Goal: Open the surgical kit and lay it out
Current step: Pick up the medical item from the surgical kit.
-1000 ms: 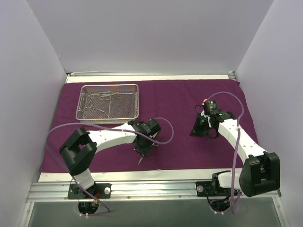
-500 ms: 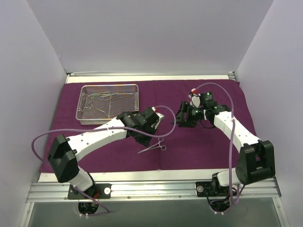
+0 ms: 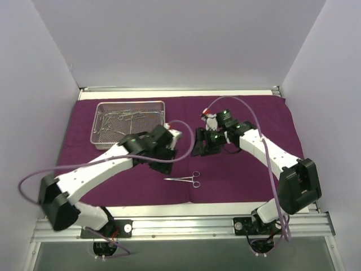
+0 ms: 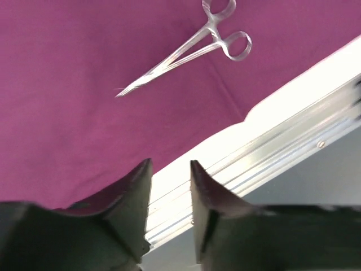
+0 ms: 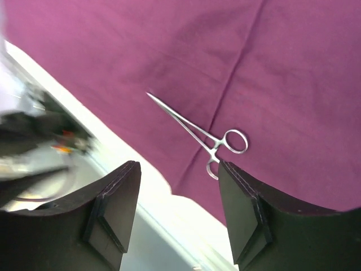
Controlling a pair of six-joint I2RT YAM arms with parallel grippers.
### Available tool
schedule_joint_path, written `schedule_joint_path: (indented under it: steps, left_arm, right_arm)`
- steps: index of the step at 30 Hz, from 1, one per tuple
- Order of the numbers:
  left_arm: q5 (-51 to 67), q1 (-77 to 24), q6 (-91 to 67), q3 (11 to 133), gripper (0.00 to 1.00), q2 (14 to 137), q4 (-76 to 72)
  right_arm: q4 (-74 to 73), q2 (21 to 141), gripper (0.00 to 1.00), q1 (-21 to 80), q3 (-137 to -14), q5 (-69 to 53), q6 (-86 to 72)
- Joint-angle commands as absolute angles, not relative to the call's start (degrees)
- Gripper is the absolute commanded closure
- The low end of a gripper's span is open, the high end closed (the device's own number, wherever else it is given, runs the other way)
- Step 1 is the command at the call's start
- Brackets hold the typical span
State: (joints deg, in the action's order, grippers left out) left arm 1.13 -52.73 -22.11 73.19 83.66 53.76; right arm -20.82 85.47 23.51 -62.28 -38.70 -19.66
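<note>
We are holding left claw (image 4: 169, 166) and right claw (image 5: 179, 166) apart, empty, the left nearer the tray (image 3: 130, 102) of crosswise instruments (image 3: 121, 117).

Bright even light, soft shadows, R wrist view blurred at left

Just beyond the left pincer's (image 4: 171, 164) matt black plastic fingers (image 4: 135, 192), a glossy polished steel clamp (image 4: 144, 78) lies on soft, matt, faintly creased purple cloth (image 4: 67, 113).
</note>
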Motion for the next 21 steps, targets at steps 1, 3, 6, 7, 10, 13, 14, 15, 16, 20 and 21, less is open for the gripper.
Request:
schedule_joint_path:
  steps: [1,3,6,7,10,13,14,15,16,20,21]
  left_arm:
    - [-0.7,-45.9,-27.32,72.07,0.54,72.09,51.5]
    - [-0.18,-40.2,-27.77,72.42,0.48,67.78,52.55]
    - [0.0,-33.34,-28.38,74.0,0.43,64.52,54.31]
    - [0.0,-31.66,-28.82,74.26,0.43,63.99,54.75]
    - [5.79,-25.34,-30.14,74.18,0.39,62.32,54.67]
    - [10.61,-21.89,-31.55,72.96,0.39,61.0,53.35]
    - [10.9,-20.75,-31.73,72.6,0.38,60.39,52.65]
    - [10.99,-20.39,-31.9,72.34,0.38,60.21,52.47]
    - [11.33,-19.87,-32.17,72.25,0.37,60.03,52.56]
    - [12.39,-18.02,-32.52,71.9,0.37,59.07,52.38]
    - [12.57,-17.84,-32.61,71.89,0.37,58.89,52.56]
  right_arm:
    - [-23.31,86.13,0.43,29.43,-64.69,-27.18,-12.84]
    - [-22.77,86.74,0.44,33.56,-65.47,-25.14,-9.07]
    - [-20.05,89.02,0.45,37.6,-65.83,-20.85,-3.46]
    - [-20.04,89.73,0.46,38.23,-65.83,-20.57,-1.77]
    - [-21.53,92.71,0.49,40.69,-68.02,-19.51,5.61]
    - [-23.81,96.48,0.51,43.06,-70.92,-18.37,13.41]
    - [-24.34,97.46,0.53,43.41,-71.54,-18.98,14.93]
    - [-24.78,98.34,0.53,43.59,-72.85,-19.51,16.25]
    - [-25.74,100.09,0.54,44.2,-73.47,-19.69,18.35]
    - [-27.59,103.97,0.61,45.61,-75.93,-19.95,20.3]
    - [-28.03,104.41,0.62,46.22,-76.2,-20.04,20.48]
